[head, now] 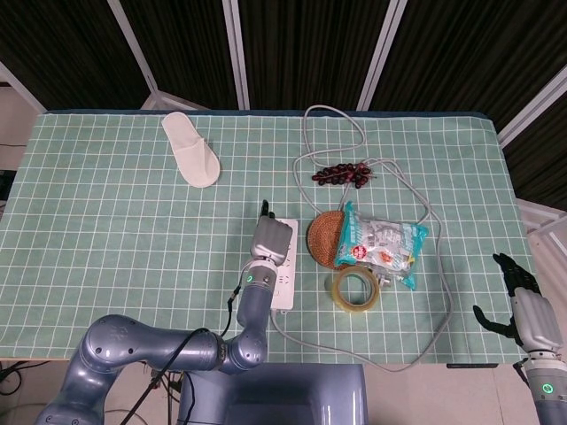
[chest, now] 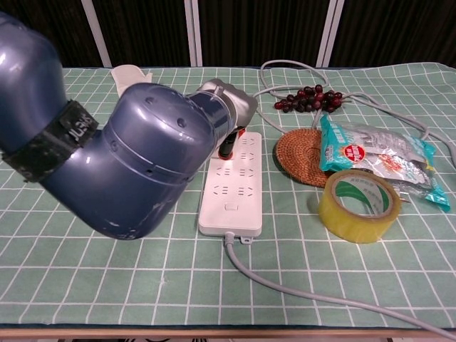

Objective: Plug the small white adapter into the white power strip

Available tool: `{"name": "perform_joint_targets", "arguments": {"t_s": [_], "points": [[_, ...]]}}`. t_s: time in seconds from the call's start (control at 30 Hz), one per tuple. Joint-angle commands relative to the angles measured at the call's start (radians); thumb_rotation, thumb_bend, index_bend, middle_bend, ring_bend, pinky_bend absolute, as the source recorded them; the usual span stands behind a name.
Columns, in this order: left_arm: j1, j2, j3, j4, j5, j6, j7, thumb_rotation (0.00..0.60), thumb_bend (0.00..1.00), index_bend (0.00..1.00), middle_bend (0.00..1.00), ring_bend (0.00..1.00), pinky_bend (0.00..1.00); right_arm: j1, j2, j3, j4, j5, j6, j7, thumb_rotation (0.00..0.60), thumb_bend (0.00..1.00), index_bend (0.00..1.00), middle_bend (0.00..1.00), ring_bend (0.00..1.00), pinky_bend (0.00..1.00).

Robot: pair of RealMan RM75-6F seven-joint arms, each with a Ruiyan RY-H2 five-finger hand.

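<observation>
The white power strip lies at the table's front centre, its cable running off toward the near right. My left hand is lowered onto the strip's far end and covers the sockets there. In the chest view the blue forearm fills the left side, and the left hand reaches down to the power strip, with dark and red fingertips touching its top. The small white adapter is not seen anywhere; whatever is under the hand is hidden. My right hand hangs off the table's front right, fingers apart, holding nothing.
Right of the strip lie a woven coaster, a snack bag and a roll of yellow tape. Dark grapes and a looping grey cable sit farther back. A white slipper lies at the far left.
</observation>
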Motion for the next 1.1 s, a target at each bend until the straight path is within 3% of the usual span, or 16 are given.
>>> {"name": "perform_joint_targets", "arguments": {"t_s": [0.03, 0.67, 0.77, 0.83, 0.93, 1.0, 1.1], "points": [[0.003, -0.002, 0.001, 0.001, -0.005, -0.001, 0.003, 0.6, 0.6, 0.74, 0.75, 0.2, 0.0, 0.0, 0.0, 0.0, -0.001, -0.001, 0.001, 0.0, 0.6, 0.39, 0.0, 0.0, 0.0, 0.0], [0.008, -0.019, -0.002, 0.015, 0.013, -0.014, -0.004, 0.6, 0.59, 0.71, 0.73, 0.21, 0.0, -0.001, 0.001, -0.001, 0.0, -0.003, 0.001, 0.003, 0.6, 0.39, 0.0, 0.0, 0.0, 0.0], [0.007, -0.015, -0.002, 0.011, 0.008, -0.012, 0.006, 0.6, 0.51, 0.6, 0.61, 0.2, 0.0, -0.001, 0.001, -0.001, 0.0, -0.003, 0.0, 0.003, 0.6, 0.39, 0.0, 0.0, 0.0, 0.0], [0.008, -0.008, -0.004, 0.001, 0.001, -0.008, 0.015, 0.6, 0.38, 0.48, 0.46, 0.18, 0.0, -0.001, 0.001, -0.001, 0.0, -0.002, -0.001, 0.003, 0.6, 0.39, 0.0, 0.0, 0.0, 0.0], [0.008, 0.008, 0.003, -0.017, 0.012, 0.007, 0.027, 0.6, 0.15, 0.25, 0.19, 0.07, 0.0, -0.001, 0.002, -0.002, -0.001, -0.002, 0.0, 0.003, 0.6, 0.39, 0.0, 0.0, 0.0, 0.0], [0.011, 0.021, 0.008, -0.033, 0.024, 0.019, 0.03, 0.6, 0.06, 0.12, 0.07, 0.02, 0.0, -0.001, 0.001, -0.002, -0.001, -0.003, 0.0, 0.001, 0.6, 0.39, 0.0, 0.0, 0.0, 0.0], [0.016, 0.038, 0.0, -0.055, 0.037, 0.034, 0.019, 0.6, 0.0, 0.01, 0.0, 0.0, 0.0, -0.001, 0.001, -0.002, -0.001, -0.005, 0.002, -0.001, 0.6, 0.39, 0.0, 0.0, 0.0, 0.0]]}}
